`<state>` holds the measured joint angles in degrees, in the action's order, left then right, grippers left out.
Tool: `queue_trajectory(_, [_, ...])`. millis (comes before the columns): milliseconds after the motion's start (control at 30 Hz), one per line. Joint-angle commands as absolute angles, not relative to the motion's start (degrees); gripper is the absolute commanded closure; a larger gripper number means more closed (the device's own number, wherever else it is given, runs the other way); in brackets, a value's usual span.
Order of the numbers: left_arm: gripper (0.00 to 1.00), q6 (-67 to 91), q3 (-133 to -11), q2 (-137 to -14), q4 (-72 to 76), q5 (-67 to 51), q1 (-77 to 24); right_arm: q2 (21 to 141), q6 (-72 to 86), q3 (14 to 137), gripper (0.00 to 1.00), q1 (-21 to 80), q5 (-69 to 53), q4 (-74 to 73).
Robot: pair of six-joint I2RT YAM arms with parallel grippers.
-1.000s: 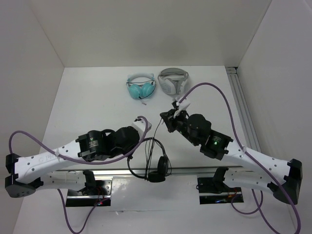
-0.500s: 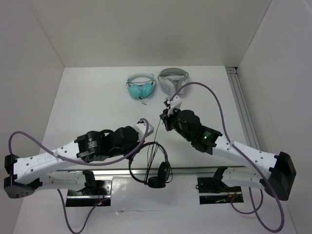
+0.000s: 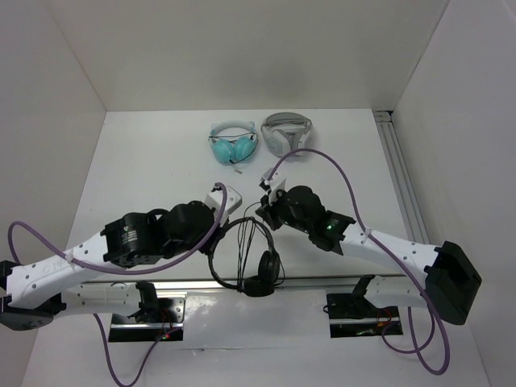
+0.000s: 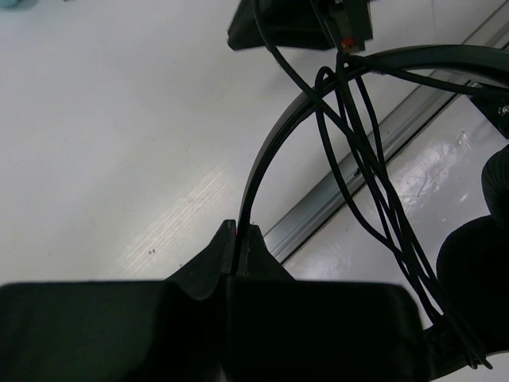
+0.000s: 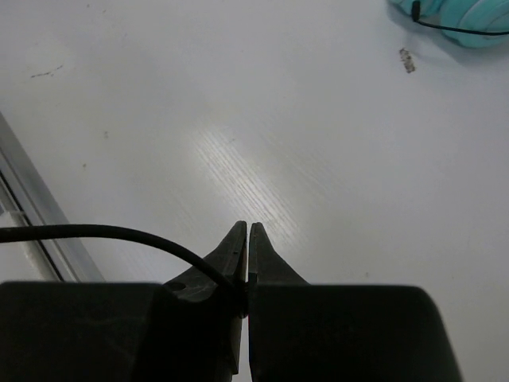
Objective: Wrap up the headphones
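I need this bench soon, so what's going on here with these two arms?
The arms are partway through wrapping the cable of the black headphones, near the front edge of the table. The left arm's fingers are shut on the thin headband. The right arm's fingers are shut on the cable. Several strands of cable are looped at the headband. The teal headphones and the white-and-grey headphones lie at the far side, with neither arm near them.

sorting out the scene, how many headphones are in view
3: teal headphones at the back, white-and-grey headphones beside them, black headphones at the front, held by the left gripper.
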<state>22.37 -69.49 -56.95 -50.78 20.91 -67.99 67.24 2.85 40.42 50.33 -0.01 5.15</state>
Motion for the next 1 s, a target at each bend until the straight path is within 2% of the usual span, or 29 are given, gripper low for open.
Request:
queue_trajectory(0, [1.00, 22.32, -73.12, -55.28, -49.48, 26.09, -68.20, 68.73, 1.76, 40.34, 1.00, 50.19, -5.89, 9.23])
queue_trajectory(367, [1.00, 21.80, -76.90, -59.77, -54.58, 36.65, -68.20, 69.52, 2.29, 38.41, 1.00, 50.19, -8.34, 13.53])
queue_trajectory(567, [1.00, 22.32, -78.13, -59.77, -54.58, 38.41, -68.20, 70.05, 4.22, 35.78, 0.85, 50.19, -13.44, 20.11])
queue_trajectory(600, [1.00, 22.32, -78.13, -59.77, -53.80, 38.41, -68.20, 70.05, 4.22, 35.77, 0.85, 50.19, -13.97, 20.74])
queue_trajectory(767, [1.00, 18.81, -75.68, -58.01, -48.18, 38.41, -68.20, 70.05, 5.45, 35.77, 0.71, 50.19, -15.47, 23.37])
queue_trajectory(967, [1.00, 16.35, -74.44, -55.55, -44.91, 38.41, -68.20, 70.05, 6.50, 34.64, 0.62, 49.57, -18.10, 23.91])
